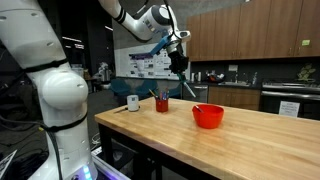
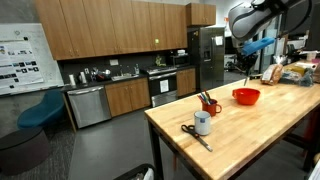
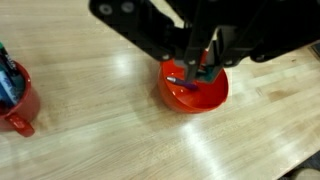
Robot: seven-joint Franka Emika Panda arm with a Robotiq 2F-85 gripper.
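Note:
My gripper (image 3: 203, 70) comes in from the top of the wrist view and hangs above a red bowl (image 3: 176, 100). Its fingers stand a little apart, with the bowl's red showing between them. A purple pen (image 3: 180, 82) lies inside the bowl, and a small teal thing (image 3: 210, 76) shows just under the fingertips; it is held between the fingers. In both exterior views the gripper (image 1: 179, 64) (image 2: 245, 62) is well above the bowl (image 1: 208, 116) (image 2: 246, 96) on the wooden table.
A red cup (image 1: 162, 103) (image 2: 210, 106) (image 3: 15, 105) holding pens stands near the bowl. A white mug (image 1: 133, 102) (image 2: 203, 124) and scissors (image 2: 195, 133) lie toward the table's end. Kitchen cabinets and a fridge stand behind.

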